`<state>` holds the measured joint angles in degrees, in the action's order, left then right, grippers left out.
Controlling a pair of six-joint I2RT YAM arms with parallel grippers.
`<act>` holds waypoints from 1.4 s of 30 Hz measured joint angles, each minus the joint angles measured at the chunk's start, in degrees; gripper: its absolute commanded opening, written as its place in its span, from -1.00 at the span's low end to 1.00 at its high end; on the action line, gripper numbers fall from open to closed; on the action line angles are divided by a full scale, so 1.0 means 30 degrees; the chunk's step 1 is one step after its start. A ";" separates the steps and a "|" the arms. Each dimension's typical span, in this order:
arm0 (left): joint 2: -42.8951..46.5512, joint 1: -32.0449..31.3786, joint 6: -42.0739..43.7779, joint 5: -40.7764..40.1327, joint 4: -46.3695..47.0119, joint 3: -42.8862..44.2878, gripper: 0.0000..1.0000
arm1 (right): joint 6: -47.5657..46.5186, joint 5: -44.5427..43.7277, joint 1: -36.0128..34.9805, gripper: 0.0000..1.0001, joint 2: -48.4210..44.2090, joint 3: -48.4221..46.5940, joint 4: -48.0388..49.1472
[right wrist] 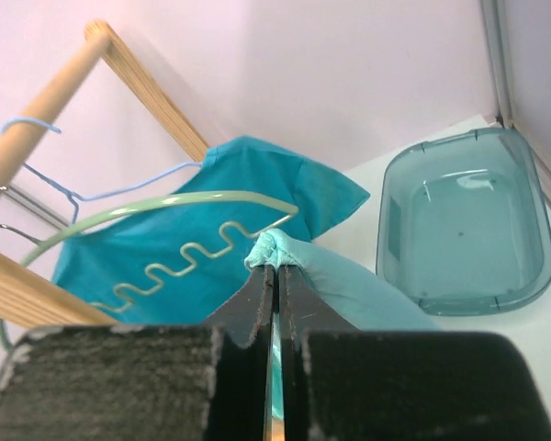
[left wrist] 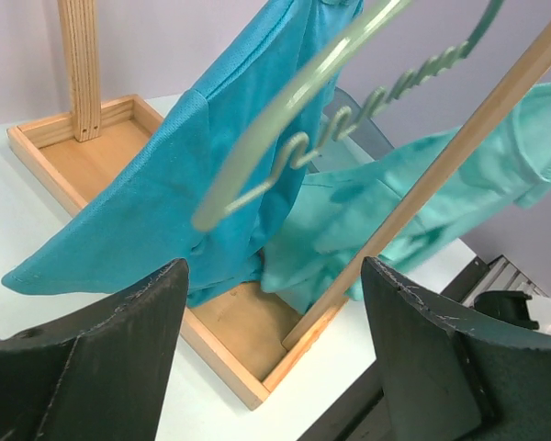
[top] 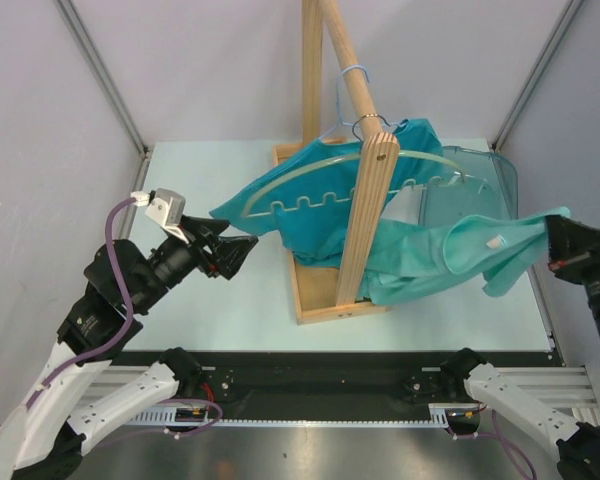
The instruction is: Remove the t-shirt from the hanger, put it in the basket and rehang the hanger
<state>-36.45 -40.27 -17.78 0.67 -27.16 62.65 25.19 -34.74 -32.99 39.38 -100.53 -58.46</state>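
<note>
Closest to the lens, the right gripper [right wrist: 276,271] has its two dark fingers pressed flat together on a bunched fold of the t-shirt [top: 325,235], just beside the bare right tip of the hanger [left wrist: 274,115]. From that pinch the cloth runs taut in a pale, inside-out band across the right half of the table [top: 210,300]. A separate, darker teal shirt hangs behind the pale green hanger, and a loose corner points out to the left.

The hanger hooks on the slanted rail of the wooden rack [top: 365,210], beside a thin blue wire hanger [right wrist: 119,193]. The rack's tray-like base sits mid-table and its front post crosses in front of the shirt, so the cloth passes behind that post on its way right.

A clear teal bin [right wrist: 459,230] lies at the far right corner, partly under the stretched band. The right gripper hangs over the table's right edge close to the side wall, with little room further that way. Bare table lies open left of the rack and along the near edge in front of it.

The left gripper [top: 250,248] points at the darker shirt's left corner with its jaws spread wide. The cloth sits beyond the fingers [left wrist: 119,340], and nothing is between them.
</note>
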 measured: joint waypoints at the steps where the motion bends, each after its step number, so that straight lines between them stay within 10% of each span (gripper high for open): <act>1: 0.0000 0.0000 0.0000 -0.0022 0.0022 0.0000 0.61 | 0.0007 -0.0481 -0.0270 -1.00 -0.0379 -0.0168 -0.0007; 9: 0.0000 0.0000 -0.0007 -0.0029 0.0029 0.0000 0.61 | 0.1151 -0.1865 -0.2186 -1.00 -0.1217 0.3286 0.0313; 18: 0.0146 0.0000 -0.0066 -0.0029 -0.0066 -0.0036 0.62 | 0.5639 0.0393 -0.1829 -0.99 0.2382 1.4688 0.3191; 20: 0.0255 0.0000 -0.0066 -0.0022 -0.0138 -0.0051 0.61 | 0.6368 0.1559 -0.1071 -0.87 0.2834 1.7048 0.4058; 24: 0.0539 0.0000 -0.0066 -0.0022 -0.0204 -0.0270 0.62 | 0.7526 0.3803 0.0277 0.44 0.3330 2.0225 0.5457; 29: 0.0998 0.0000 -0.0095 -0.0015 -0.0255 -0.0976 0.62 | 0.7788 0.6171 0.0291 0.98 0.3825 2.1128 0.7162; 42: 0.1195 0.0000 -0.0306 0.0044 -0.0284 -0.1632 0.63 | 0.9581 0.5362 -0.3497 0.99 0.7249 2.2841 0.9865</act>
<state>-32.86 -40.27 -18.70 0.80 -28.01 57.76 53.93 -18.65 -43.48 61.12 -32.01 -28.86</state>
